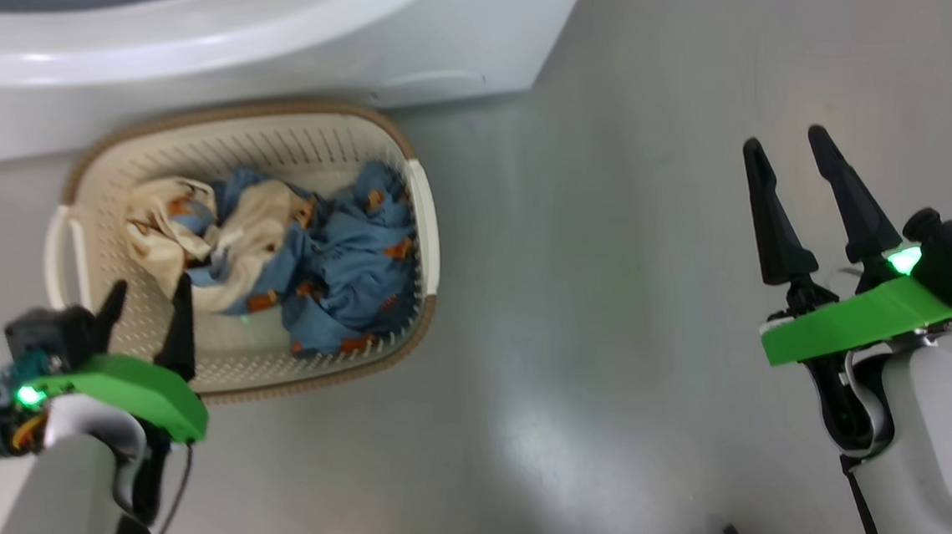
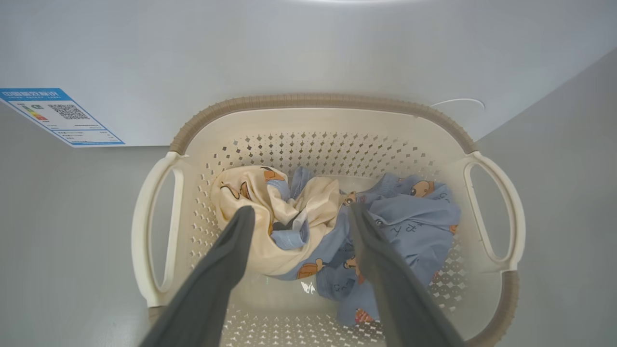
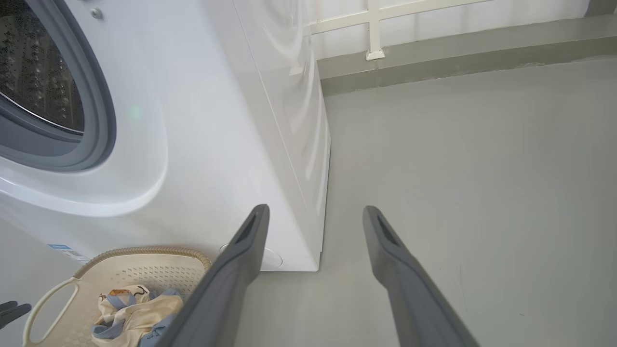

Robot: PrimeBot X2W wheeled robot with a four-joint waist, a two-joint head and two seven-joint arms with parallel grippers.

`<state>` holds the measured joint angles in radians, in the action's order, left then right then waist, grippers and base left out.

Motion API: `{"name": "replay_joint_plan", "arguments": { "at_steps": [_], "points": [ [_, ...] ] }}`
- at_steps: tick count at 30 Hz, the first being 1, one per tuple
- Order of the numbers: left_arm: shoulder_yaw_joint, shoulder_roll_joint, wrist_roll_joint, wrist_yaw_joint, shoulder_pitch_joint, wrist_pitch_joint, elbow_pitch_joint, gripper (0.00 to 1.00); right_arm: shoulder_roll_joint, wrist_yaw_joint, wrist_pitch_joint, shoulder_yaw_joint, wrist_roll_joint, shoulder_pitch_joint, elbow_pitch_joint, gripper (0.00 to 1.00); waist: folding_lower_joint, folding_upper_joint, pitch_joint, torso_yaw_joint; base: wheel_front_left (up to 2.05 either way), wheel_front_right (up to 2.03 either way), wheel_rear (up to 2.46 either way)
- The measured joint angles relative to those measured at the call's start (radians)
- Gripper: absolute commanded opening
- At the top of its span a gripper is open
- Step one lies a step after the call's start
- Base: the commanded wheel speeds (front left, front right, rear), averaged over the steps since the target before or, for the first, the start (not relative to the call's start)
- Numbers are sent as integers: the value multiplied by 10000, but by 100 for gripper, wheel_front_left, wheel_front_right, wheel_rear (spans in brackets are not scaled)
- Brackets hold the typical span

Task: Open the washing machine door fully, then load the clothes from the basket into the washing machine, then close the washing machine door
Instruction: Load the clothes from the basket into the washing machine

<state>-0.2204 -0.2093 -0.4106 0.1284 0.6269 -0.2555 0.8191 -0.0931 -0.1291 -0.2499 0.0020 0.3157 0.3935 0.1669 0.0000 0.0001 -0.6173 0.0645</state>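
White and boxy, the big front-loading washing machine [image 1: 260, 56] fills the twelve o'clock edge of the head view. In the right wrist view its grey rubber ring [image 3: 101, 111] and shiny steel drum [image 3: 38, 72] stand uncovered, so we judge the opening done and the loading in hand. Just in front of it, at ten o'clock, sits the small rectangular cream plastic basket [image 1: 425, 220] with perforated sides and a brown woven-look rim. The clothes [image 1: 292, 271] lie heaped inside, a cream garment [image 2: 318, 197] tangled into a light blue one with orange-brown prints [image 2: 414, 217]. Our left gripper [image 1: 150, 283] hangs over the basket's seven o'clock corner, fingers spread with nothing between them; whether the tips touch cloth we cannot tell. Our right gripper [image 1: 784, 138], at three o'clock, is likewise spread and empty above the bare grey floor [image 1: 595, 292]. To do this well we should drop the left fingers straight into the knot where cream overlaps blue and bite deep so both may rise together. We should stay off the perforated wall and lift above the rim before swinging toward twelve o'clock, minding trailing cloth.
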Motion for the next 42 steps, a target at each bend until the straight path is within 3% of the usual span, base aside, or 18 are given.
{"name": "replay_joint_plan", "arguments": {
  "at_steps": [9, 18, 42],
  "points": [
    [-867, -395, 416, 8, 1762, 2, 2234, 100, 119, 0, -2, 171, -65, 483, -54, 100, 0, 0, -1063, 269, 0, 0, 0],
    [-1781, -366, 395, 8, 3227, 439, 3902, 100, 265, 0, -65, 299, -65, 665, -56, 100, 1, 0, -1670, 626, 0, 0, 0],
    [-2437, -976, -566, 8, 4644, 1356, 4606, 100, 324, 0, -71, 723, 382, 1238, -257, 100, 0, 0, -2799, 1398, 0, 0, 0]
  ]
}}
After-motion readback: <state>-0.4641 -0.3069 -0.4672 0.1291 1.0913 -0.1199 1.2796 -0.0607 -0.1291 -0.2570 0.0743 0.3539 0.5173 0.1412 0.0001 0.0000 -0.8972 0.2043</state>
